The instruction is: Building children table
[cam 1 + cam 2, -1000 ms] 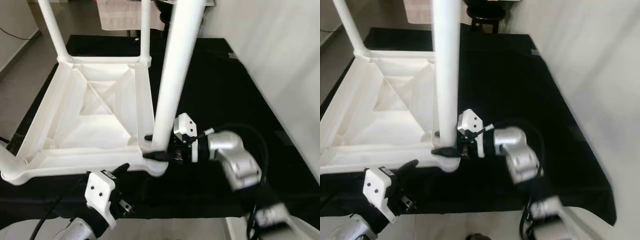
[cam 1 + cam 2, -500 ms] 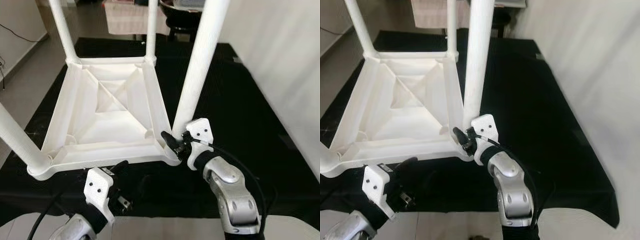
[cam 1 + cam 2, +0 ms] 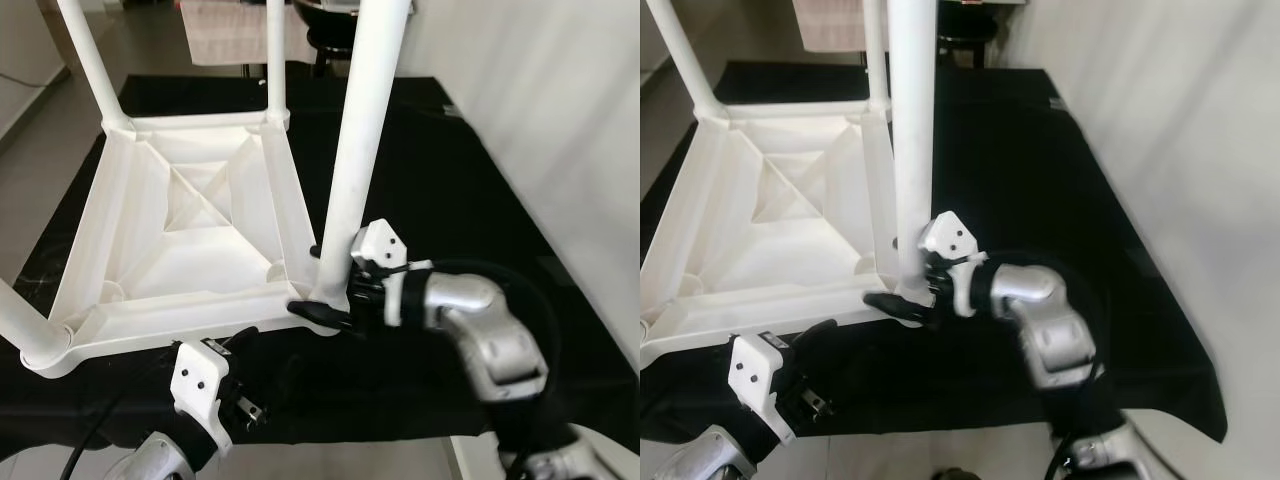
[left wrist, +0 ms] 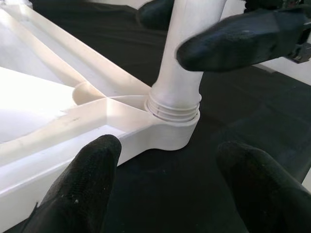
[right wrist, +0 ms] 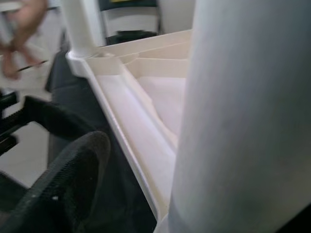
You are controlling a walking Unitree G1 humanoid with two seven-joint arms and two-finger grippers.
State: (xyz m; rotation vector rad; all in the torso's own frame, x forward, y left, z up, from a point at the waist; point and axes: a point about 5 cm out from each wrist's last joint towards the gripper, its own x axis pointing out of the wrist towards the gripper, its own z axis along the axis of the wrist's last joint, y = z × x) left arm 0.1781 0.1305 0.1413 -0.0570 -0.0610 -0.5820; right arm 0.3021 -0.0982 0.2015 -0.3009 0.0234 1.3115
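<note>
The upturned white table top (image 3: 190, 240) lies on the black surface (image 3: 440, 170), its near-right table leg (image 3: 355, 150) upright in the corner socket (image 4: 172, 124), right end effector (image 3: 322, 283) open around its base, left end effector (image 4: 170, 194) spread apart just beside.

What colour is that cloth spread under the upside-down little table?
Black, plain with no pattern. The cloth shows best in the left eye view, under the white table.
</note>
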